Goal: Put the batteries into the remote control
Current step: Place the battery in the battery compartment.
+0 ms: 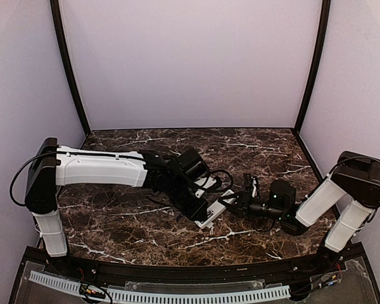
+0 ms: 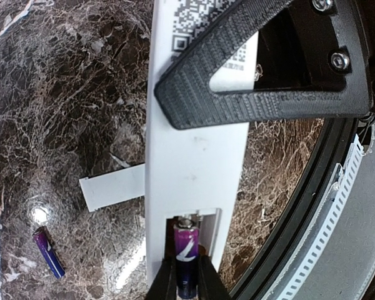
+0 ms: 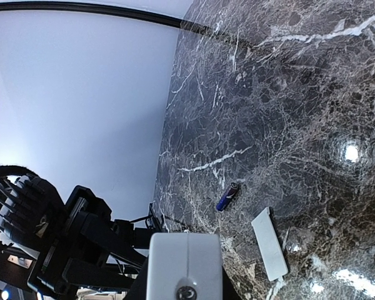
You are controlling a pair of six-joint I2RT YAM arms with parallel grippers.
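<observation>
At the recess point(image 2: 210, 229) of the white remote control point(image 2: 194, 156), a purple battery point(image 2: 186, 250)

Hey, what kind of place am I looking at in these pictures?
Probably a robot test booth or lab cell, not a home: plain pale walls box in a marble-patterned tabletop, a left arm and a right arm stand at its near edge, and they are working on a remote control.
</observation>
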